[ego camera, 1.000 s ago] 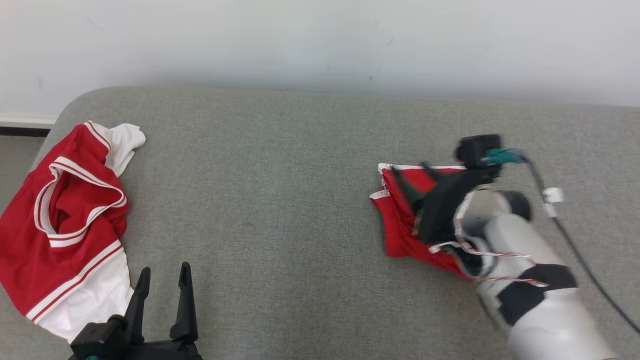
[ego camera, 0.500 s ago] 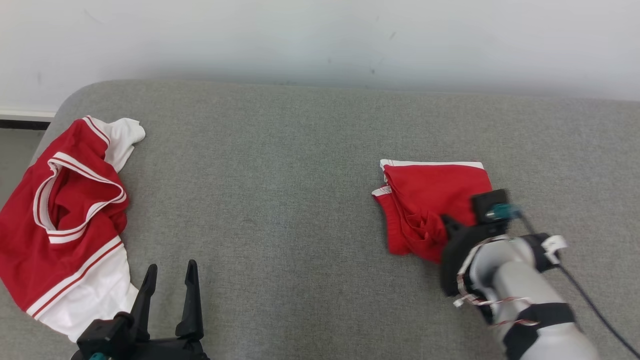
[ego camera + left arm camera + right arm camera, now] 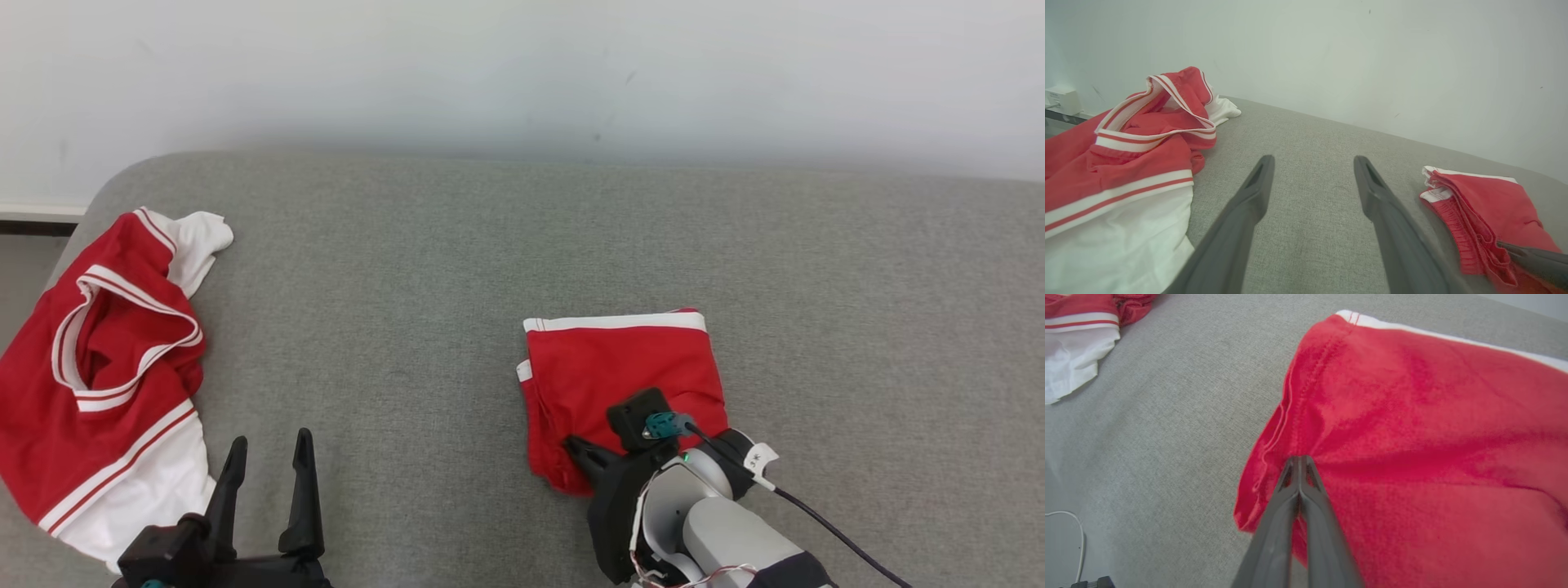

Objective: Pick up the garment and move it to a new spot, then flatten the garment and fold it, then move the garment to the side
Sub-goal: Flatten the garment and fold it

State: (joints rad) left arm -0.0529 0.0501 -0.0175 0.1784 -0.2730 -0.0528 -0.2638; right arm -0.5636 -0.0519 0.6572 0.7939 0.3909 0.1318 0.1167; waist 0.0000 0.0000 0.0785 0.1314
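The garment point(image 3: 620, 367) is a folded red piece with a white band along its far edge, lying on the grey cushion point(image 3: 408, 286) right of centre. My right gripper point(image 3: 575, 449) is at its near left corner, shut on a pinch of the red fabric. In the right wrist view the fingers point(image 3: 1299, 459) meet tip to tip, with creases in the garment point(image 3: 1412, 416) radiating from them. My left gripper point(image 3: 269, 445) stands open and empty at the lower left, and its wrist view shows the fingers point(image 3: 1312, 161) spread over bare cushion, with the garment point(image 3: 1486, 200) to the right.
A crumpled red-and-white jersey point(image 3: 106, 367) lies at the cushion's left end, close to my left gripper, and shows again as the jersey point(image 3: 1126, 139) in the left wrist view. A pale wall point(image 3: 522, 73) runs behind the cushion. A thin white cable point(image 3: 1069, 522) lies at the lower left.
My right gripper went from open over the garment to shut on its near edge. The arm drew back toward me, and the garment slid left and nearer. The left arm stayed put.
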